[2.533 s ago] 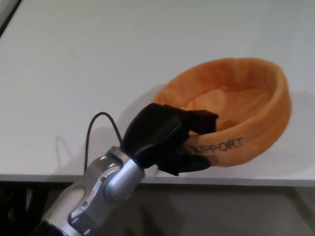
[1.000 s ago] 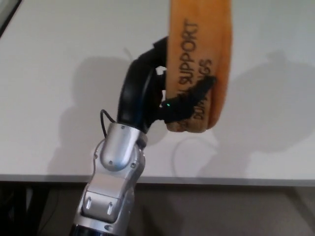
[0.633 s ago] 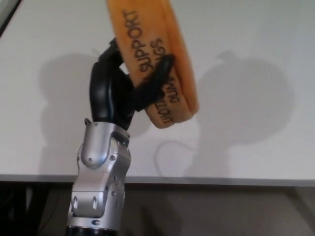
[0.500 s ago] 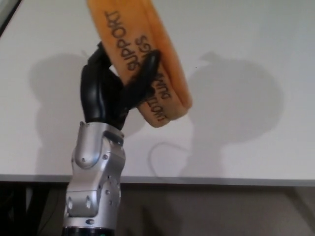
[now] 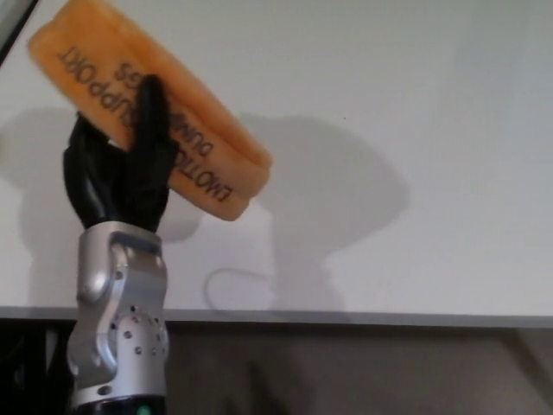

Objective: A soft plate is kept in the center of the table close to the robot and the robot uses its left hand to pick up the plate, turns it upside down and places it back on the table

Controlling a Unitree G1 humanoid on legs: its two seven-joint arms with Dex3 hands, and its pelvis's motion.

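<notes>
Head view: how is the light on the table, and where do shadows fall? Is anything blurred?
Head view: light is even and bright on the white table, without glare; a broad soft shadow of the raised orange soft plate lies to its right, and another lies on the table at the left edge behind the left hand; the plate's printed lettering is slightly soft yet partly readable.

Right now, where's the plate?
In the head view, the plate is at upper left, held off the table in the left hand, tilted with its printed side facing the camera.
</notes>
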